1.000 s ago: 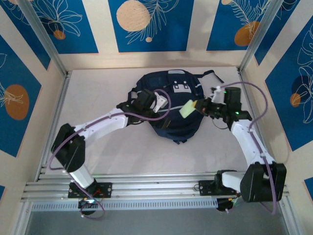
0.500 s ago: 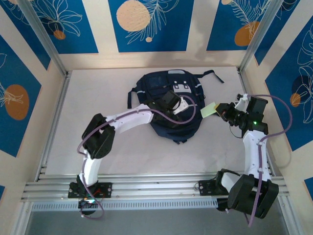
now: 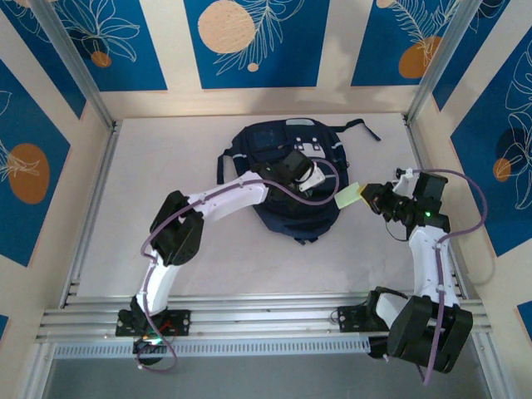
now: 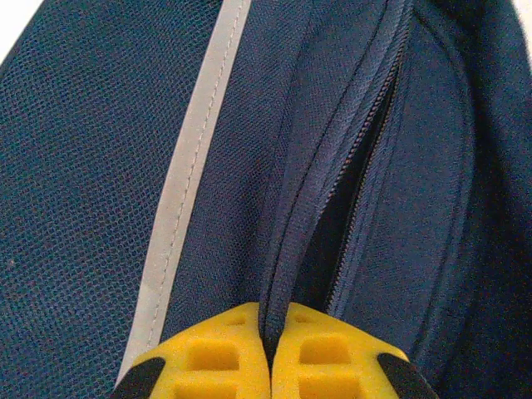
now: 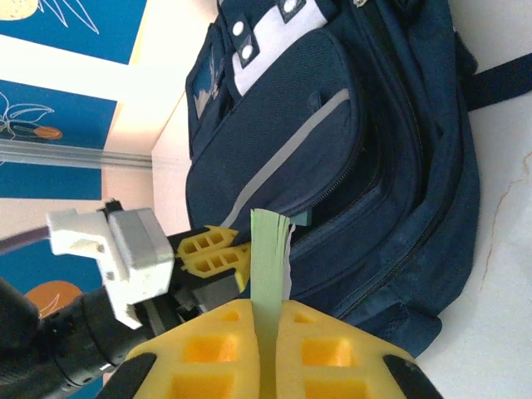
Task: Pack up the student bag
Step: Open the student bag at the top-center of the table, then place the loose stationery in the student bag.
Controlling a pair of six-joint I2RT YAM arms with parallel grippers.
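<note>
PACKING IN PROGRESS: The student bag [image 3: 312, 218] lies flat on the white worktop [image 3: 166, 166]. The left jaws are clenched on the fabric lip of its part-open zip [image 4: 357, 166]. Just right of the bag, the right jaws grasp a thin pale green pad [image 5: 268, 249] by one edge. The risk is that the soft woven cloth slips free and the narrow slit closes, or that the floppy pad buckles against the zip teeth. A smooth grey stripe [image 4: 195, 166] runs beside mesh-textured navy fabric.
</note>
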